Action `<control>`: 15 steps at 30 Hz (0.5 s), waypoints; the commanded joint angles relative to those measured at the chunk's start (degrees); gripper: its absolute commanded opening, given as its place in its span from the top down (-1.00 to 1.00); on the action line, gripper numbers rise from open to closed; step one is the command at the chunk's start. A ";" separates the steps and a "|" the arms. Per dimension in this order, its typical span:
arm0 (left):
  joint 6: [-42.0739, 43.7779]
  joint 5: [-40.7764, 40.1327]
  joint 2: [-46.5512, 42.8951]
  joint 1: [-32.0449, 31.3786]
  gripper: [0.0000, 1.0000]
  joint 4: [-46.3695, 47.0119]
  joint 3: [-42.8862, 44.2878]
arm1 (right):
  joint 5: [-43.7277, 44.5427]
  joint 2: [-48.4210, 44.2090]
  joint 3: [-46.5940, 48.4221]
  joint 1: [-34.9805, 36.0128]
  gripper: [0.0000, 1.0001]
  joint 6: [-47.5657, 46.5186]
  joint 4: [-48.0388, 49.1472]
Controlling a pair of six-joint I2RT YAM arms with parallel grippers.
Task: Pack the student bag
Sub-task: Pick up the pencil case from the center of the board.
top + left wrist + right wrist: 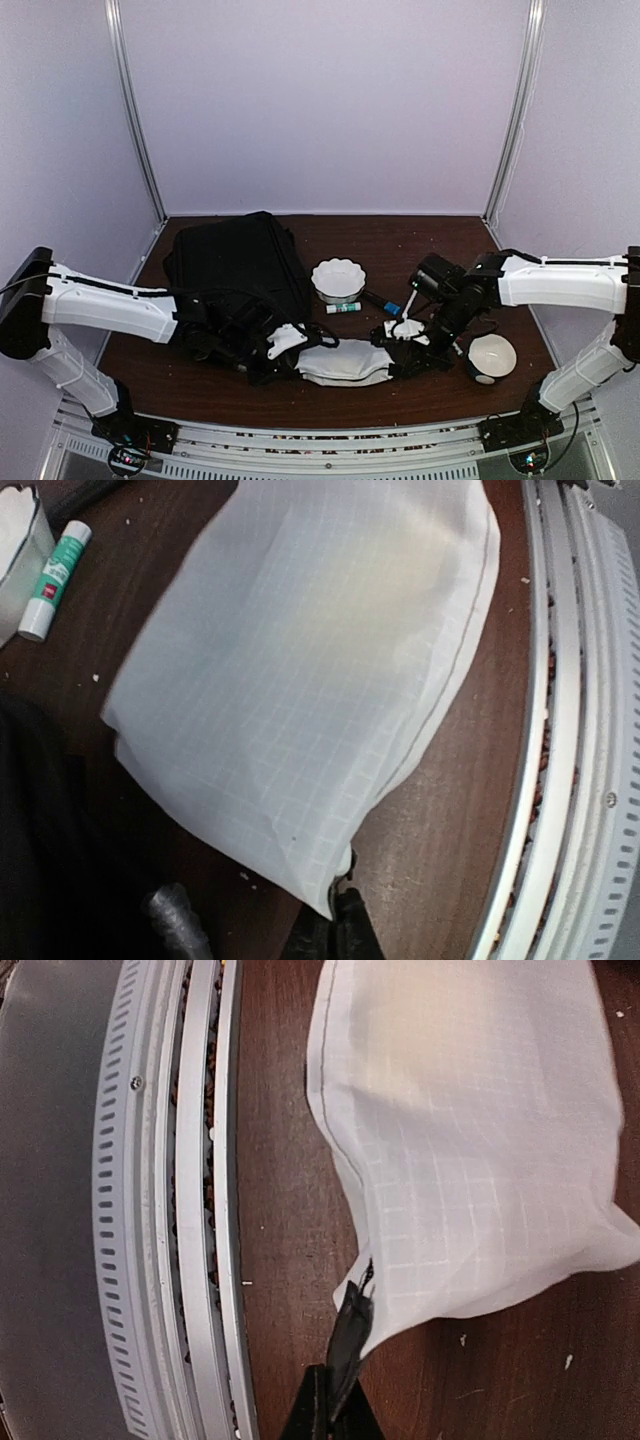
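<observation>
My left tool (338, 908) is clamped on one corner of the white pouch (300, 680), and my right tool (345, 1360) pinches the opposite corner, so the pouch spans between them at the bottom centre of the top view. I judge 2 grips are used because thin fabric would sag and fold if held by 1 corner, and a stretched pouch should slide into an opening more easily. The student bag (235, 265) lies on the tabletop (420, 235) left of centre, beside my left arm; I cannot tell whether it is unzipped. I count 1 bag, 1 pouch, 1 fluted bowl (338, 270), 1 glue stick (343, 308) and 1 round white object (492, 357) at lower right.
</observation>
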 commanded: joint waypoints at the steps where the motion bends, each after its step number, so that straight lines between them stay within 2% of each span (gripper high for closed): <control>1: -1.85 3.22 -6.85 -0.12 1.00 -4.10 3.04 | -3.71 -4.73 1.42 -3.81 1.00 3.85 -0.61; 7: -3.42 4.57 -8.19 0.43 1.00 -5.66 5.31 | -11.94 0.06 5.94 -10.37 1.00 3.89 -6.49; 11: -6.29 8.75 -6.24 2.48 1.00 -1.82 4.72 | -9.76 2.98 6.62 -10.93 0.99 3.26 -6.30; 12: -6.99 10.35 -5.46 3.63 1.00 -0.73 4.18 | -8.78 3.51 6.44 -10.92 0.94 2.75 -6.16; 15: -8.14 12.57 -3.36 4.54 1.00 0.96 3.64 | -5.44 3.79 5.90 -10.92 0.62 -0.21 -5.58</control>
